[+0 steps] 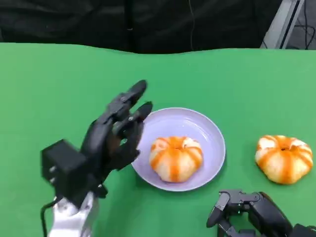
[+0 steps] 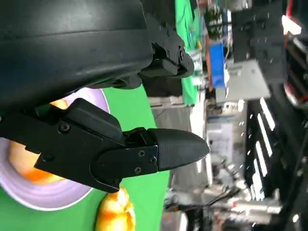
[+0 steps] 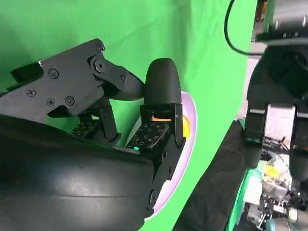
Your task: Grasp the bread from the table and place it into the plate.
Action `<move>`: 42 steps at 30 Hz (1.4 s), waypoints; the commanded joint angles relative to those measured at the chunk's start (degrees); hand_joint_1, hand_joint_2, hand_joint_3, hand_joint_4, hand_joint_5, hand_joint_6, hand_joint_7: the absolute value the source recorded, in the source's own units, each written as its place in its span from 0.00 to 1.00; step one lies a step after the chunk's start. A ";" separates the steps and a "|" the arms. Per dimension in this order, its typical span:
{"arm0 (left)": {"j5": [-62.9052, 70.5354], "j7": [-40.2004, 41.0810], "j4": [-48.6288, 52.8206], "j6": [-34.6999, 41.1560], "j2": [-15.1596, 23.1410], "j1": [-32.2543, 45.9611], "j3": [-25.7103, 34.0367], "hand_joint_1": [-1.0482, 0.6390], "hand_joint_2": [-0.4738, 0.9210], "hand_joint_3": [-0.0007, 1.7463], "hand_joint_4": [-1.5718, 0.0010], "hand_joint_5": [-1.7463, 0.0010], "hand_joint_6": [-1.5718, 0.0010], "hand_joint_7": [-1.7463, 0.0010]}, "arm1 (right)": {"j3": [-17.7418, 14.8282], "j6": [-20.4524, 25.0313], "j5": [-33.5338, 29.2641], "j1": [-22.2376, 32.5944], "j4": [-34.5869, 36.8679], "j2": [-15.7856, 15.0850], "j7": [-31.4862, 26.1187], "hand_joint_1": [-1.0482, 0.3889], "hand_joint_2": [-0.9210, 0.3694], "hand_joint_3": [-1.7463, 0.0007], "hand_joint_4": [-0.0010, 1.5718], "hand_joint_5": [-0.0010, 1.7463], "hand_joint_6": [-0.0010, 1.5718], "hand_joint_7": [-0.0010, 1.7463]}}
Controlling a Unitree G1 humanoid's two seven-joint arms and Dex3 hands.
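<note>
One round orange-striped bread [image 1: 176,158] is seen in the lilac plate [image 1: 210,129]; another [image 1: 284,158] lies on the green surface [image 1: 49,89]. The empty, half-curled right hand [image 1: 249,210] should be spread before enclosing it.

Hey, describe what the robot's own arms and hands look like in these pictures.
The left robot hand is matte black with jointed fingers and visible screws. Behind it sits a black box-shaped wrist module, with a thin black cable, on a silver forearm. The right robot hand is black too; its wrist view shows dotted grid pads on the fingers.
</note>
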 commanded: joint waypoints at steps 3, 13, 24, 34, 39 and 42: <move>-0.69 -1.44 -1.62 0.17 -0.22 1.06 1.18 0.14 1.00 0.36 0.74 0.97 0.79 0.99 | -0.37 0.02 0.70 0.06 0.40 -0.36 0.25 0.65 0.19 0.50 0.53 0.83 0.55 0.64; -12.38 -9.85 -5.05 -8.02 -2.75 13.23 7.26 0.26 1.00 0.18 0.58 0.98 0.70 0.99 | -0.92 -0.19 1.03 -0.43 0.60 -0.74 0.32 0.63 0.20 0.50 0.52 0.84 0.54 0.65; -15.19 -15.89 -1.99 -8.07 -1.50 17.46 11.05 0.29 1.00 0.16 0.55 0.98 0.69 0.99 | -0.88 -0.31 1.30 -0.15 0.21 -0.77 0.32 0.63 0.19 0.51 0.52 0.84 0.54 0.65; -14.76 -20.45 2.33 -10.13 -3.08 18.73 11.06 0.37 1.00 0.09 0.52 0.99 0.66 0.99 | -0.81 -0.11 1.50 0.19 -0.02 -0.96 0.54 0.64 0.18 0.52 0.52 0.84 0.55 0.64; -11.13 -18.84 4.25 -11.53 -4.72 18.05 9.49 0.59 1.00 0.12 0.49 0.98 0.62 0.98 | -0.73 -0.62 1.36 0.01 0.51 -0.88 0.59 0.63 0.18 0.52 0.52 0.83 0.55 0.64; -7.88 -17.12 5.77 -13.43 -4.93 17.26 9.02 0.66 1.00 0.18 0.46 0.98 0.59 0.98 | -0.69 -0.54 1.55 -0.04 0.69 -0.74 0.79 0.64 0.18 0.52 0.53 0.83 0.55 0.64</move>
